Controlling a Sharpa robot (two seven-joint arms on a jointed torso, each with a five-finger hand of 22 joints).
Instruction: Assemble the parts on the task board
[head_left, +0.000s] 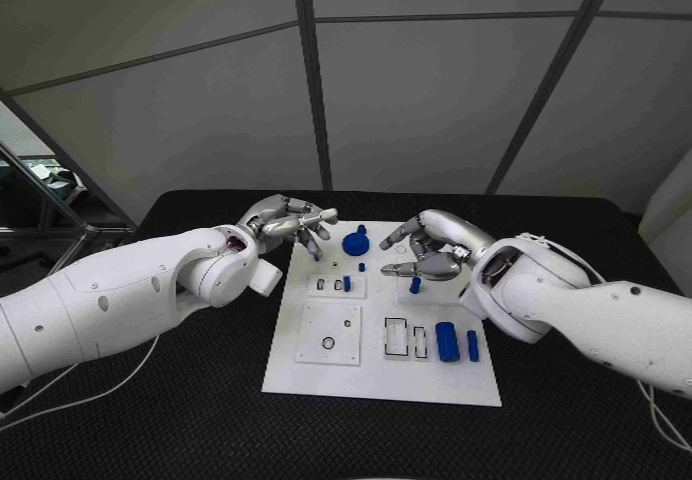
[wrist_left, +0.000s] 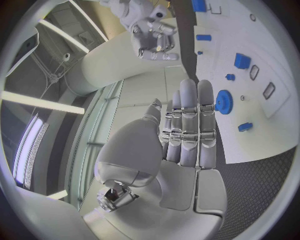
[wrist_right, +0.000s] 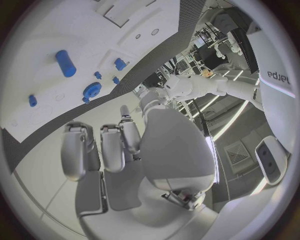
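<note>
The white task board (head_left: 378, 375) lies in the middle of the black table. A blue gear (head_left: 356, 240) sits near its far edge, between my two hands. My left hand (head_left: 289, 224) hovers at the board's far left corner; its fingers (wrist_left: 189, 125) are bent and hold nothing. My right hand (head_left: 427, 252) hangs over the far right part of the board, its fingers (wrist_right: 103, 147) loosely bent and empty. A blue peg (head_left: 415, 285) stands just below it. A blue cylinder (head_left: 447, 342) and a blue bar (head_left: 472, 346) lie on the near right of the board.
A small blue piece (head_left: 346, 284) stands in a raised white block left of centre, with rectangular slots (head_left: 395, 335) nearer the front. Black table (head_left: 173, 410) surrounds the board. A metal frame (head_left: 51, 200) stands at the far left.
</note>
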